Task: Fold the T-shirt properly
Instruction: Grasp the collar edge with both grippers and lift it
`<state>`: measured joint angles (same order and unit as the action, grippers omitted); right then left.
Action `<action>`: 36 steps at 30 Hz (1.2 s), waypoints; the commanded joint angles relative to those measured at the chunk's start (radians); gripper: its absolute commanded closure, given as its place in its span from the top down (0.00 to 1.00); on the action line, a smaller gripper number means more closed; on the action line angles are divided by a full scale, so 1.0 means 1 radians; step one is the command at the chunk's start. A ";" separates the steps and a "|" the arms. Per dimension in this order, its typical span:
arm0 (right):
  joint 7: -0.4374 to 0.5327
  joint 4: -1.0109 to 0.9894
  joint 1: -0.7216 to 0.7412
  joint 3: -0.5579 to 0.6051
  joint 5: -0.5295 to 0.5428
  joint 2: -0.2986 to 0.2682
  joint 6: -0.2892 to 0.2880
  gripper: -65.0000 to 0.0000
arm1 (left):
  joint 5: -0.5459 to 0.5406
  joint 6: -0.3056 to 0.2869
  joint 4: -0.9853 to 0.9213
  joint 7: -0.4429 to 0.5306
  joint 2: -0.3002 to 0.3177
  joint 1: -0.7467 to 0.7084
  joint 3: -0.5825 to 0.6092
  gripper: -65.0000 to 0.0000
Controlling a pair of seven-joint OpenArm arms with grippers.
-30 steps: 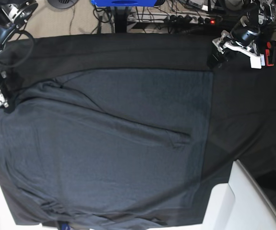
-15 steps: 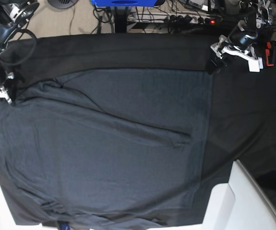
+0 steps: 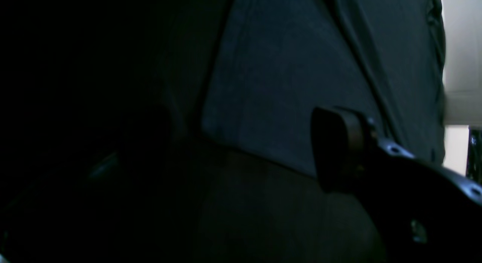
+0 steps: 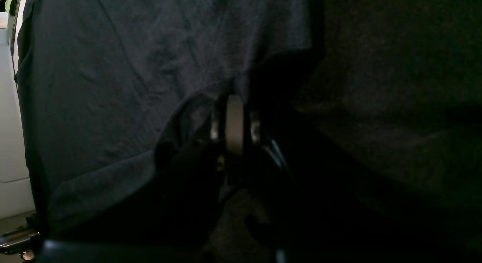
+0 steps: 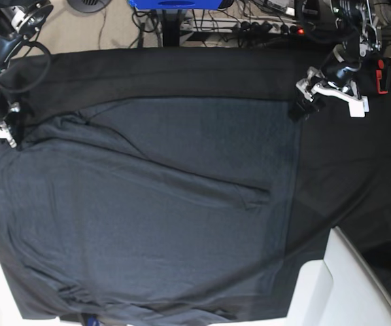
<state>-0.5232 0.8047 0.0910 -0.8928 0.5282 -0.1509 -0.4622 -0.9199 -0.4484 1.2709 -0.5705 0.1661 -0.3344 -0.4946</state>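
T-shirt (image 5: 147,204) flat, open above, white blocks (image 5: 331,285) crowding near edge

A big black tablecloth (image 5: 181,68) is spread over the table; a beige floor (image 5: 107,30) is seen behind it; a tangle of dark cables (image 5: 249,27) and a power strip (image 5: 277,28) with a small red light are laid there; something blue (image 5: 175,5) is seen at the top edge; white furniture (image 5: 345,285) is placed in front.

No text, label, brand, number or sign can be read in any view
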 commanded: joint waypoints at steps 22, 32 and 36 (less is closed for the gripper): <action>-0.050 -0.005 0.002 0.004 -0.044 -0.016 0.023 0.00 | -0.012 -0.003 -0.072 0.005 -0.024 0.054 0.096 0.77; -0.119 0.035 0.003 -0.001 -0.044 -0.014 0.053 0.00 | -0.018 0.000 -0.015 -0.078 -0.021 0.085 0.087 0.00; -0.159 0.157 -0.001 0.002 -0.044 -0.005 0.214 0.00 | -0.018 0.001 0.062 -0.164 -0.027 0.085 -0.003 0.00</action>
<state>-0.6792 0.9520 0.0925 -0.8883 0.5068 -0.1371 -0.2577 -0.9207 -0.4381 1.3167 -0.7364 0.1280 -0.2516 -0.4950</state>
